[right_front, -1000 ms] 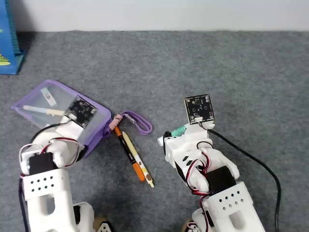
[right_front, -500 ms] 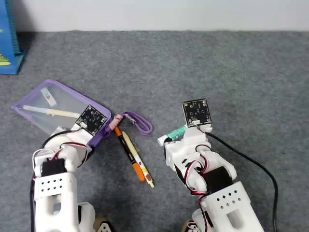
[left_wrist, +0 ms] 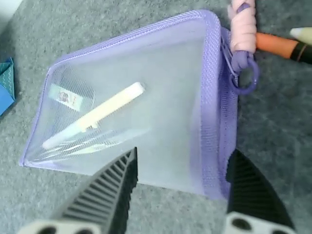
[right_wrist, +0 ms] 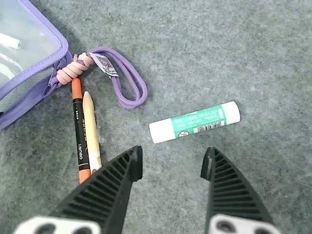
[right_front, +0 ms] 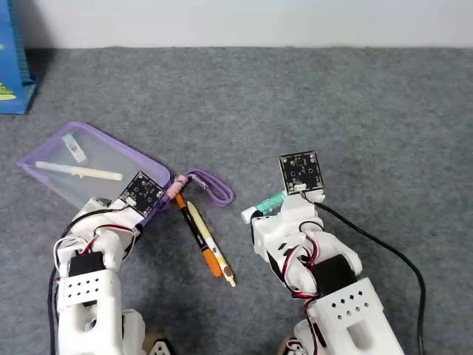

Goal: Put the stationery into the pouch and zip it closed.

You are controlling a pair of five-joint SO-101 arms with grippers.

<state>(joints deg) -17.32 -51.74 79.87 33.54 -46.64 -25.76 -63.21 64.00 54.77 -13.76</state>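
The clear pouch (right_front: 87, 164) with purple edging lies at the left, a pale pen (right_front: 77, 171) inside it. My left gripper (left_wrist: 183, 163) hangs open over the pouch (left_wrist: 131, 107) near its zip edge, holding nothing. An orange marker (right_front: 196, 233) and a cream pen (right_front: 212, 248) lie side by side on the carpet between the arms. A green glue stick (right_wrist: 195, 122) rests just beyond my open right gripper (right_wrist: 173, 156), which is above the carpet and empty. In the high view the glue stick (right_front: 264, 204) is partly under that arm.
A purple strap (right_front: 212, 188) with a pink coil (right_front: 176, 188) trails from the pouch's corner toward the pens. A blue box (right_front: 13, 66) stands at the far left edge. A white wall borders the back. Grey carpet stretches open to the right.
My left arm has come down a little and shifted slightly to the right. The right arm shifted slightly, so more of the glue stick shows.
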